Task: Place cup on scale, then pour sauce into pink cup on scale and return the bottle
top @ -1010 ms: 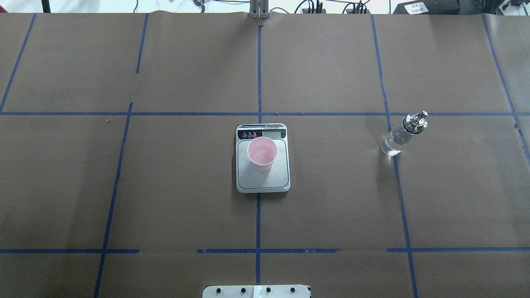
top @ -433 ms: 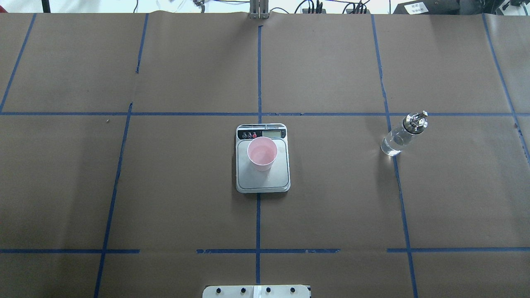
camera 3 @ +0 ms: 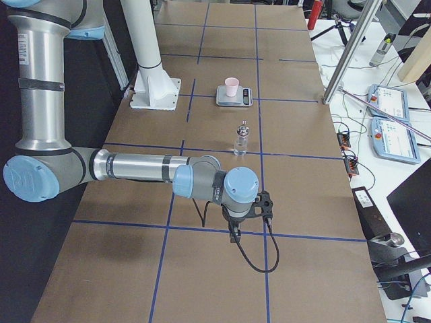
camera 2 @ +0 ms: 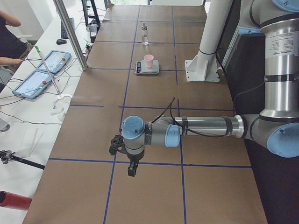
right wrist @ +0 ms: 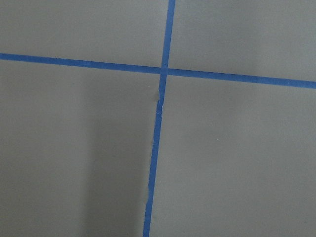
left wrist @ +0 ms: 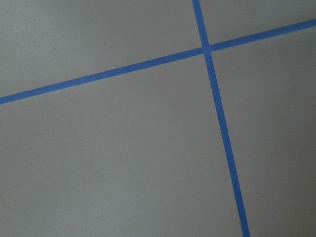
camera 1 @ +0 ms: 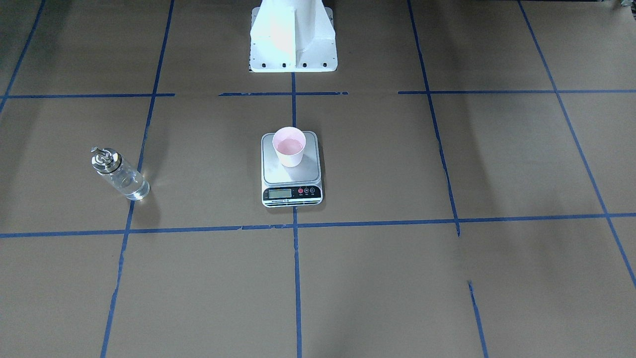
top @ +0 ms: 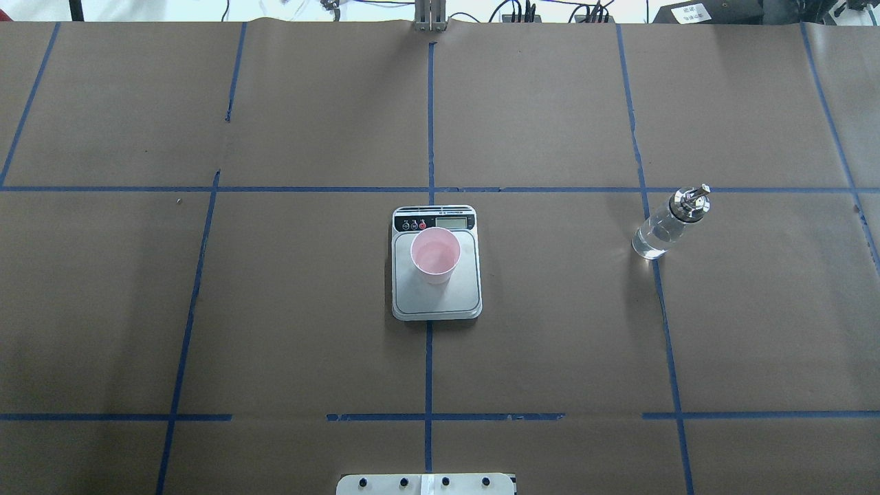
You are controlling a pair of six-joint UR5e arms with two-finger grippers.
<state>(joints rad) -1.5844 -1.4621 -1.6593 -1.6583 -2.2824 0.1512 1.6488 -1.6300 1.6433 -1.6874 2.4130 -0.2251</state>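
Note:
The pale pink cup (top: 435,256) stands upright on the steel platform of the scale (top: 440,302) at the table's middle, toward the display end. It also shows in the front view (camera 1: 289,145). The clear glass bottle (top: 667,225) with its metal spout top stands upright on the table to the robot's right, apart from the scale; it also shows in the front view (camera 1: 119,174). The left gripper (camera 2: 132,170) shows only in the left side view, far from the scale, pointing down. The right gripper (camera 3: 234,235) shows only in the right side view, nearer than the bottle (camera 3: 240,139). I cannot tell whether either is open or shut.
The brown paper table top carries a grid of blue tape lines. The robot's white base (camera 1: 293,40) stands behind the scale. A metal pole (camera 2: 70,32) and two tablets (camera 2: 46,60) are at the operators' edge. Both wrist views show only paper and tape.

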